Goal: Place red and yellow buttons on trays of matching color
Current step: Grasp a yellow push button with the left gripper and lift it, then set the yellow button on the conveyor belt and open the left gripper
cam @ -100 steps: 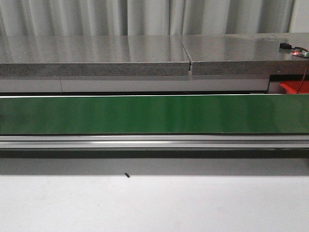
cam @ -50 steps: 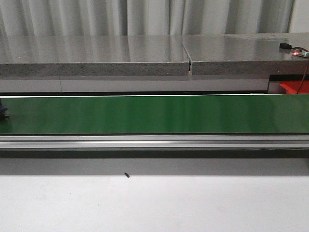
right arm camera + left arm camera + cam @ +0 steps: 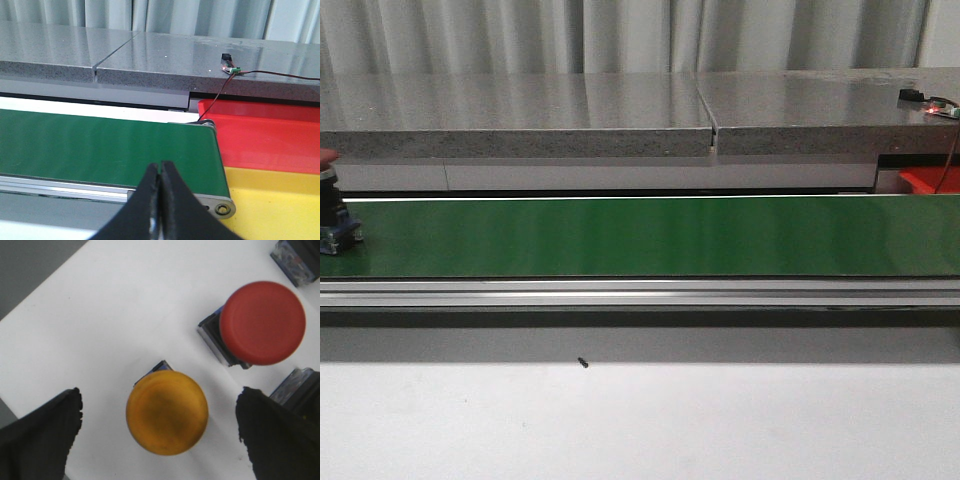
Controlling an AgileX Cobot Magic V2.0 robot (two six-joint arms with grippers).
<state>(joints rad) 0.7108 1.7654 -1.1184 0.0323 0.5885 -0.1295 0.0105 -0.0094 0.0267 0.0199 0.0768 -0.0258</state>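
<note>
My left tool [image 3: 159, 440] is spread over a yellow button [image 3: 166, 412], not touching it. My right tool [image 3: 160, 172] is pressed together, empty, near the belt [image 3: 100, 147]. A red button [image 3: 328, 215] sits at the belt's far-left end.

1. I see even, diffuse lighting; the stone ledge [image 3: 520, 110] carries soft glare.
2. A shadow band darkens the bench [image 3: 720, 420] beneath the green belt [image 3: 640, 236].
3. Left wrist fingertips [image 3: 37, 440] appear blurred, out of focus.

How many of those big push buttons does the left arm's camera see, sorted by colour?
red button: 1
yellow button: 1
buttons with only the base showing, cap colour hidden: 2
Total: 4
</note>
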